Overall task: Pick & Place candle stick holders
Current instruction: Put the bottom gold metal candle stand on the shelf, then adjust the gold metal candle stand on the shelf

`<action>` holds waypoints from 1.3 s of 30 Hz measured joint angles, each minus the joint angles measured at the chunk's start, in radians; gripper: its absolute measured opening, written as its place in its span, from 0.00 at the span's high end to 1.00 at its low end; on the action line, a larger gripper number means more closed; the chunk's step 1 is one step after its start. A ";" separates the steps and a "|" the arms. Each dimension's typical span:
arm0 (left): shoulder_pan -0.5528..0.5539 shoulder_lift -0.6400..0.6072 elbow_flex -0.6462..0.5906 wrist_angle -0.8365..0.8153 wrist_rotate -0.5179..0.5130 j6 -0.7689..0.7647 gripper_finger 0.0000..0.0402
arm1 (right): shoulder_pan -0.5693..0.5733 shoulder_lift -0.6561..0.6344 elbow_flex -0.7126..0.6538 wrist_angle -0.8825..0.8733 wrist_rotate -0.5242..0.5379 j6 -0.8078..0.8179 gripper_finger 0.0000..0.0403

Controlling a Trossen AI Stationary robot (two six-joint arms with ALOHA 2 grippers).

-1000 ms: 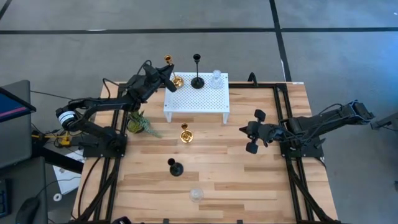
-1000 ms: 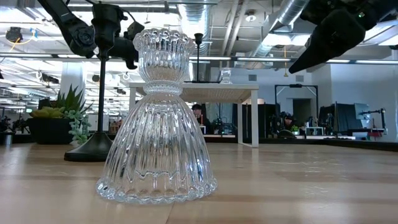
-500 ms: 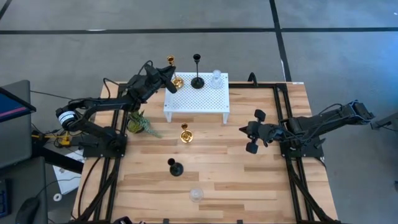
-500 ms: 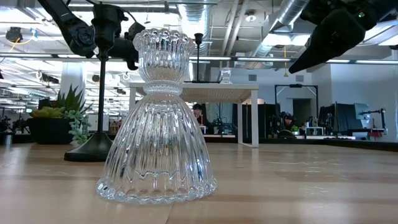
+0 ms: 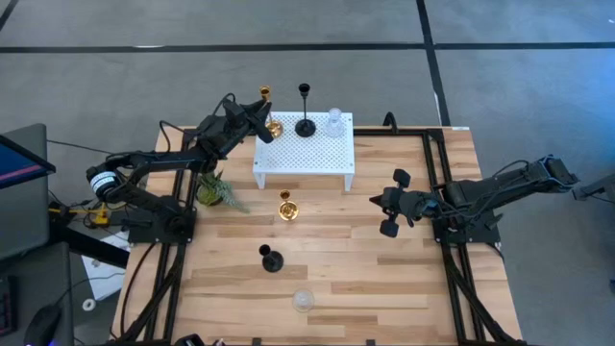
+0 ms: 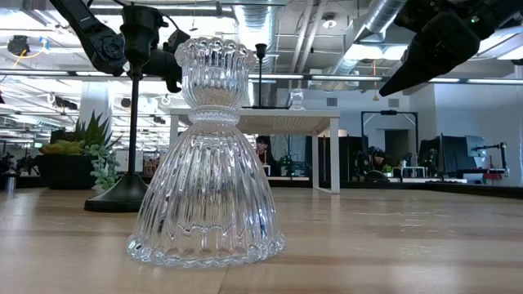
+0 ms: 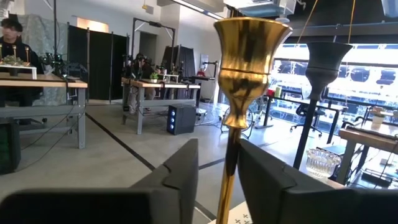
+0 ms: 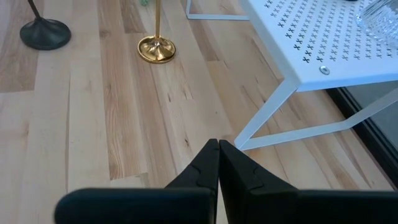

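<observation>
A gold holder [image 5: 269,120], a black one [image 5: 305,120] and a clear glass one [image 5: 334,122] stand on their bases on the white perforated stand [image 5: 303,152]. A second gold holder [image 5: 285,207], black holder [image 5: 271,258] and clear holder [image 5: 304,301] stand on the table. My left gripper [image 5: 258,125] is open at the stand's far left corner, its fingers on either side of the gold holder's stem [image 7: 230,168]. My right gripper [image 5: 392,204] is shut and empty, above the table to the right of the stand. My left gripper [image 7: 219,180] has its two fingers level on either side of the gold holder's thin stem, below the cup [image 7: 249,56]. A gap shows on one side. The other finger [image 7: 267,180] lies close by the stem, and I cannot tell whether it touches. The holder stands upright on the stand.
A small green plant [image 5: 216,190] stands at the table's left, beside the stand's leg. The clear holder [image 6: 206,155] fills the middle of the low view, with the black holder [image 6: 131,188] behind it. Bare wood lies between the stand and my right gripper [image 8: 219,149].
</observation>
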 joint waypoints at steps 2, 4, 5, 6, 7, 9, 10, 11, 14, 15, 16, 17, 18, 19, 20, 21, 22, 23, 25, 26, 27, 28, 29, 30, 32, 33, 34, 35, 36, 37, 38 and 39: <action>0.000 0.000 0.000 0.002 0.000 -0.001 0.69 | 0.000 0.000 0.000 0.003 0.000 0.000 1.00; 0.000 0.000 0.000 0.002 0.000 -0.002 0.65 | 0.000 0.000 0.000 0.003 0.000 0.000 1.00; 0.000 0.000 0.000 0.002 0.000 -0.007 0.63 | 0.000 0.000 0.000 0.003 0.000 0.000 1.00; 0.000 0.000 0.000 0.002 0.000 -0.017 0.62 | 0.000 0.000 0.000 0.003 0.000 0.000 1.00; 0.000 0.000 0.000 0.002 0.000 -0.024 0.60 | 0.000 0.000 0.000 0.004 0.000 0.000 1.00; 0.000 0.000 0.000 0.002 0.000 -0.026 0.56 | 0.000 0.000 0.000 0.004 0.000 0.000 1.00; 0.000 0.000 0.000 0.002 0.000 -0.025 0.54 | 0.000 0.000 0.000 0.004 0.000 0.000 1.00; 0.000 0.000 0.000 0.002 0.000 -0.025 0.53 | 0.000 0.000 0.000 0.003 0.000 0.000 1.00; 0.000 0.000 0.000 0.002 0.000 -0.025 0.48 | 0.000 0.000 0.000 0.003 0.000 0.000 1.00; 0.000 0.000 0.000 0.002 0.000 -0.025 0.47 | 0.000 0.000 0.000 0.003 0.000 0.000 1.00; 0.000 0.000 0.000 0.002 0.000 -0.025 0.46 | 0.000 0.000 0.000 0.003 0.000 0.000 1.00; 0.000 -0.004 0.000 0.000 0.000 -0.025 0.45 | 0.000 0.000 0.000 0.004 0.000 0.000 1.00; 0.000 -0.007 0.000 0.001 0.001 -0.025 0.44 | 0.000 0.000 0.000 0.003 0.000 0.000 1.00; -0.003 -0.010 0.000 0.004 0.008 -0.024 0.43 | 0.000 0.000 0.000 0.003 0.000 0.000 1.00; -0.004 -0.014 0.000 0.003 0.022 -0.024 0.43 | 0.000 0.000 0.000 0.003 0.000 0.000 1.00; -0.004 -0.018 0.000 0.002 0.035 -0.024 0.42 | 0.000 0.000 0.000 0.003 0.000 0.000 1.00; -0.004 -0.024 0.000 0.000 0.049 -0.024 0.42 | 0.000 0.000 0.000 0.003 0.000 0.000 1.00; -0.004 -0.029 0.000 -0.002 0.067 -0.024 0.42 | 0.000 0.000 0.000 0.003 0.000 0.000 1.00; -0.005 -0.040 0.000 -0.016 0.098 -0.024 0.42 | 0.000 0.000 0.000 0.003 0.000 0.000 1.00; -0.005 -0.047 0.000 -0.034 0.111 -0.019 0.42 | 0.000 0.000 0.000 0.003 0.000 0.000 1.00; -0.005 -0.054 0.000 -0.050 0.118 -0.012 0.43 | 0.000 0.000 0.000 0.003 0.000 0.000 1.00; -0.005 -0.064 0.000 -0.072 0.127 -0.005 0.43 | 0.000 0.000 0.000 0.003 0.000 0.000 1.00; -0.006 -0.075 0.000 -0.091 0.131 0.002 0.44 | 0.000 0.000 0.000 0.003 0.000 0.000 1.00; -0.008 -0.084 0.000 -0.113 0.134 0.006 0.45 | 0.000 0.000 0.000 0.003 0.000 0.000 1.00; -0.010 -0.104 0.000 -0.162 0.137 0.006 0.47 | 0.000 0.000 0.000 0.003 0.000 0.000 1.00; -0.010 -0.116 0.000 -0.187 0.138 0.007 0.49 | 0.000 0.000 0.000 0.003 0.000 0.000 1.00; -0.010 -0.128 0.000 -0.208 0.138 0.010 0.50 | 0.000 0.000 0.000 0.003 0.000 0.000 1.00; -0.010 -0.140 0.000 -0.229 0.138 0.013 0.51 | 0.000 0.000 0.000 0.003 0.000 0.000 1.00; -0.010 -0.153 0.000 -0.259 0.138 0.019 0.53 | 0.000 0.000 0.000 0.003 0.000 0.000 1.00; -0.010 -0.164 0.000 -0.291 0.138 0.028 0.54 | 0.000 0.000 0.000 0.003 0.000 0.000 1.00; -0.010 -0.175 0.000 -0.320 0.138 0.034 0.56 | 0.000 0.000 0.000 0.003 0.000 0.000 1.00; -0.010 -0.188 -0.001 -0.344 0.138 0.036 0.57 | 0.000 0.000 0.000 0.003 0.000 0.000 1.00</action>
